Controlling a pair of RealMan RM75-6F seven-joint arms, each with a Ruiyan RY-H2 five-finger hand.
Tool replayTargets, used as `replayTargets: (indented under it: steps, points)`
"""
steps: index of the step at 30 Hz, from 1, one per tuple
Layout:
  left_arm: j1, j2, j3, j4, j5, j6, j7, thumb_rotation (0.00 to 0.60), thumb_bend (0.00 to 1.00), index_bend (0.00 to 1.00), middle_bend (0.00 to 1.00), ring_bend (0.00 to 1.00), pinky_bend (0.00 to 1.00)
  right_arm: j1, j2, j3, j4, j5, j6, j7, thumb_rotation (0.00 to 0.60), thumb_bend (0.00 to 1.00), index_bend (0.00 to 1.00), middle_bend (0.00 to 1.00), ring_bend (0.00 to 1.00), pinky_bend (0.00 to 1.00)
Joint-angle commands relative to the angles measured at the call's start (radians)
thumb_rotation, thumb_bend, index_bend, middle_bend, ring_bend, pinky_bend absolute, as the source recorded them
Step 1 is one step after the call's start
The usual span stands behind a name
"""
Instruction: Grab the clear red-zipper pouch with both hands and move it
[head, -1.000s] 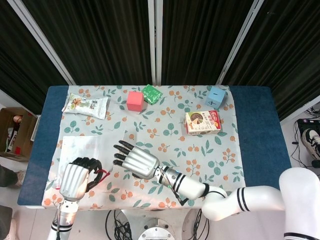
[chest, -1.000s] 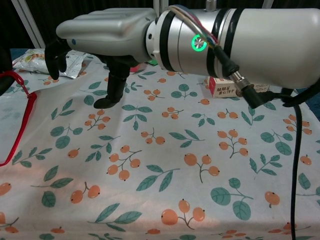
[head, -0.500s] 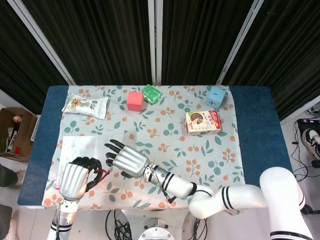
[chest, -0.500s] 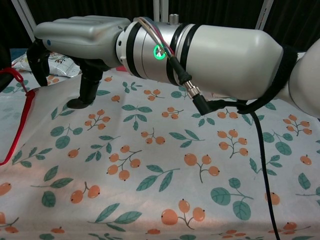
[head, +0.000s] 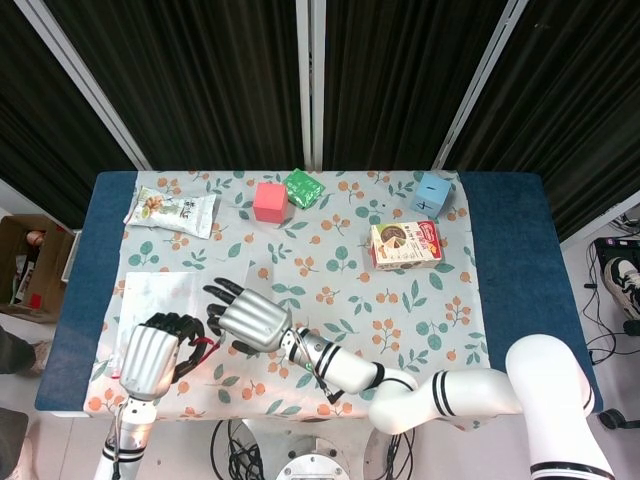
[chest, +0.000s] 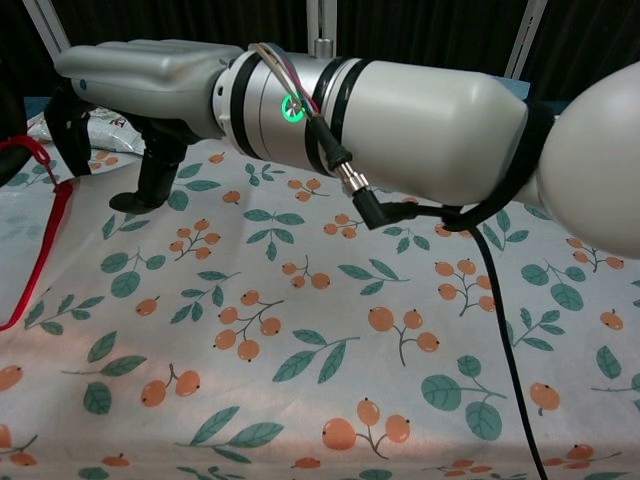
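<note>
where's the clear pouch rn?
Head view: the clear pouch is held up above the near-left of the table, its red zipper end gripped by the left robot hand, with the right robot hand open at its right edge.

Bright, even overhead light; soft shadows on tablecloth (head: 330, 250). Head view sharp. Chest view: glare on the close right arm (chest: 420, 120), slightly soft.

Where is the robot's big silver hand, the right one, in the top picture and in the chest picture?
Head view: the right hand is low and left of middle, fingers spread toward the pouch.
Chest view: it fills the top left, seen from the side, its thumb hanging down over the cloth.
Shared landmark: the red zipper, just left of the hand in both.
</note>
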Motion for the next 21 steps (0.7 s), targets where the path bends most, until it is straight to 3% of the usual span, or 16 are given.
replayTargets:
  steps: [1,10,21]
  points:
    - [0.001,0.0,-0.001,0.0,-0.001,-0.001,-0.001,0.6,0.45,0.72,0.63,0.6,0.62,0.005,-0.012,0.002,0.012,0.008,-0.001,0.011,0.6,0.29,0.52,0.29,0.06,0.06]
    - [0.012,-0.004,-0.012,0.004,-0.015,0.01,-0.005,0.6,0.45,0.73,0.63,0.6,0.62,0.01,-0.065,0.023,0.056,0.018,0.034,0.046,0.6,0.43,0.73,0.38,0.15,0.13]
    - [0.021,-0.023,-0.022,0.023,-0.03,0.014,-0.001,0.6,0.45,0.73,0.63,0.6,0.62,0.009,-0.019,0.068,-0.041,0.103,0.067,0.012,0.6,0.46,0.82,0.4,0.18,0.14]
